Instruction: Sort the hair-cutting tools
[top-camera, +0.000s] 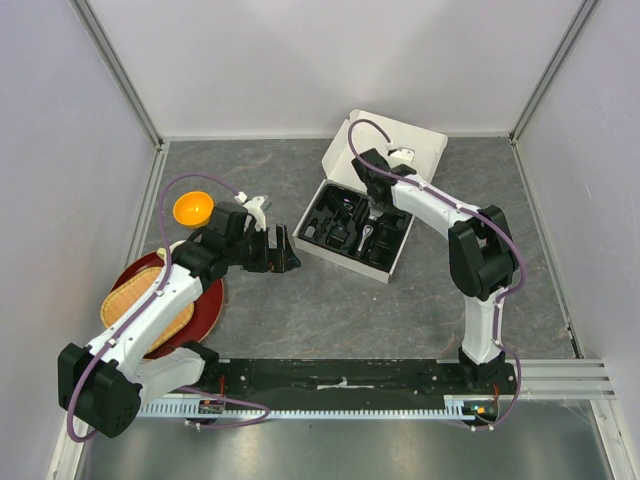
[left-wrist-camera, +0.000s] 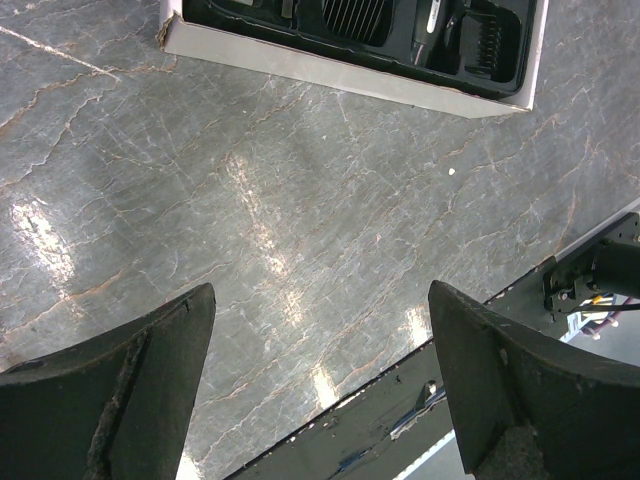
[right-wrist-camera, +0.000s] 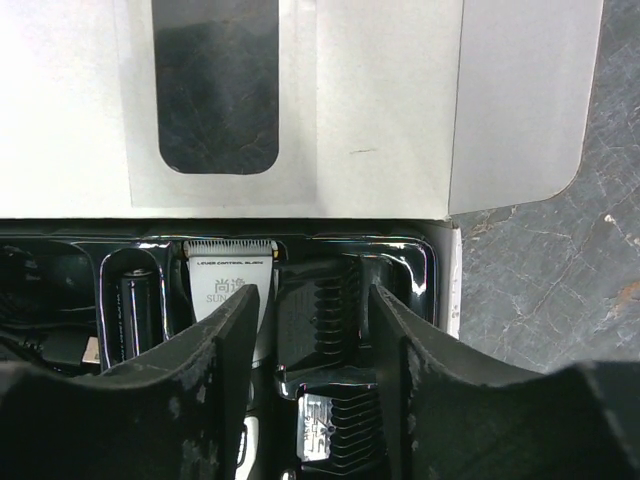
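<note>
The white cardboard box (top-camera: 432, 146) lies open at the back, and its black tray (top-camera: 318, 205) holds the hair-cutting tools. My right gripper (right-wrist-camera: 314, 300) reaches down into the tray's right end (top-camera: 375, 205). It is open, with a black guard comb (right-wrist-camera: 320, 315) between its fingers and a thin gap on each side. A second guard comb (right-wrist-camera: 345, 435) sits just below, and the clipper's silver blade head (right-wrist-camera: 228, 275) is beside the left finger. My left gripper (left-wrist-camera: 320, 300) hangs open and empty over bare table, left of the box (top-camera: 285, 250).
An orange bowl (top-camera: 193, 208) stands at the back left. A wicker tray (top-camera: 140, 300) rests on a red plate (top-camera: 208, 310) by the left arm. The box lid (right-wrist-camera: 350, 100) stands open behind the tray. A black rail (top-camera: 340, 375) runs along the near edge.
</note>
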